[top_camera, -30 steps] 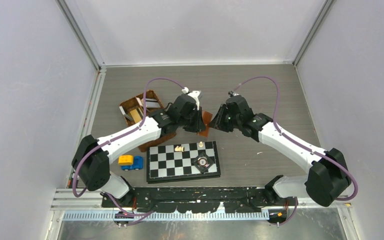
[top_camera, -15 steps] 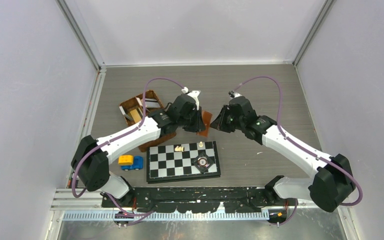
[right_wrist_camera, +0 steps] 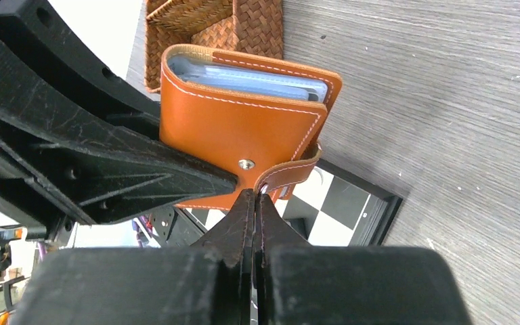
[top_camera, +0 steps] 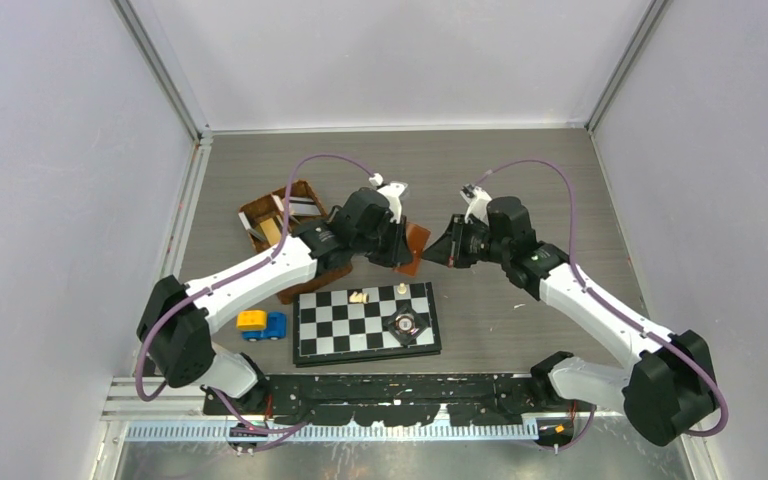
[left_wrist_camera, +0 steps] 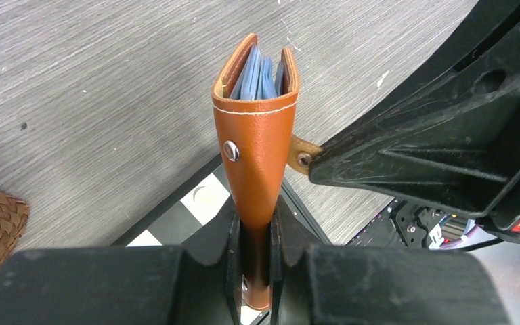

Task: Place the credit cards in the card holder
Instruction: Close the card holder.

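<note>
My left claw [left_wrist_camera: 254, 220] clamps the card holder [left_wrist_camera: 256, 135], credit cards [left_wrist_camera: 254, 74] inside, steady so my right claw [right_wrist_camera: 255, 203], pinched on its strap [right_wrist_camera: 288, 172], can likely snap it shut.

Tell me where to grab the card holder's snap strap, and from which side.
Pinch the snap strap at its free tip, coming from the side opposite the left gripper. The strap juts loose past the edge of the card holder, whose body is clamped. The right gripper seems closed there.
</note>
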`<state>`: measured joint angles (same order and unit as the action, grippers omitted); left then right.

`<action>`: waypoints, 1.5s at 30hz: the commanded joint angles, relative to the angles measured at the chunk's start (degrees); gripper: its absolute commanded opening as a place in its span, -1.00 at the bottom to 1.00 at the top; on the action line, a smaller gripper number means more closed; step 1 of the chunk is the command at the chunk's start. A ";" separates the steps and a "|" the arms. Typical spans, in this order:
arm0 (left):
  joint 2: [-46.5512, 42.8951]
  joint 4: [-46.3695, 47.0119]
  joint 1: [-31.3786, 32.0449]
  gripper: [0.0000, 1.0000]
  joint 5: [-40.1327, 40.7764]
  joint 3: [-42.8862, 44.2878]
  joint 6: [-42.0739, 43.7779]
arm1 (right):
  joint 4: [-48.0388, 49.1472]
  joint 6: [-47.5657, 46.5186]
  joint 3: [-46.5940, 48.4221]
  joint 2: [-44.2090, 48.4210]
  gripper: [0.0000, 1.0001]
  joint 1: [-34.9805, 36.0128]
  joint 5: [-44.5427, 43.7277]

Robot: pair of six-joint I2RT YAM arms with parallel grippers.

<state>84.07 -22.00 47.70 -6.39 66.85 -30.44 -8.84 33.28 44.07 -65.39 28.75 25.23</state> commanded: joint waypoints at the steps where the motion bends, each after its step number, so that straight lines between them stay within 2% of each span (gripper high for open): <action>1: -2.39 0.84 0.46 -1.00 -0.13 1.66 2.61 | 7.13 -2.32 -1.65 3.33 -0.99 -1.80 8.22; 7: -3.75 1.28 1.02 -1.00 -0.20 0.87 2.09 | 8.42 -2.56 -2.82 2.99 -0.99 -2.84 11.30; 18: -6.31 1.43 1.52 -1.00 0.60 -0.71 1.39 | 16.84 1.04 -4.46 0.04 -0.99 -4.69 16.33; 25: -7.35 2.07 1.60 -1.00 0.68 -1.46 1.59 | 12.94 0.49 -2.07 -1.89 -0.99 -4.67 15.13; 45: -4.23 1.64 1.61 -1.00 -1.87 0.10 1.44 | 17.05 4.17 -1.35 -3.83 -0.99 -3.24 16.88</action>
<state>79.55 -23.00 48.80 -5.61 65.01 -29.43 4.47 36.60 40.01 -68.73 24.73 40.62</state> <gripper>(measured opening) 0.131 0.035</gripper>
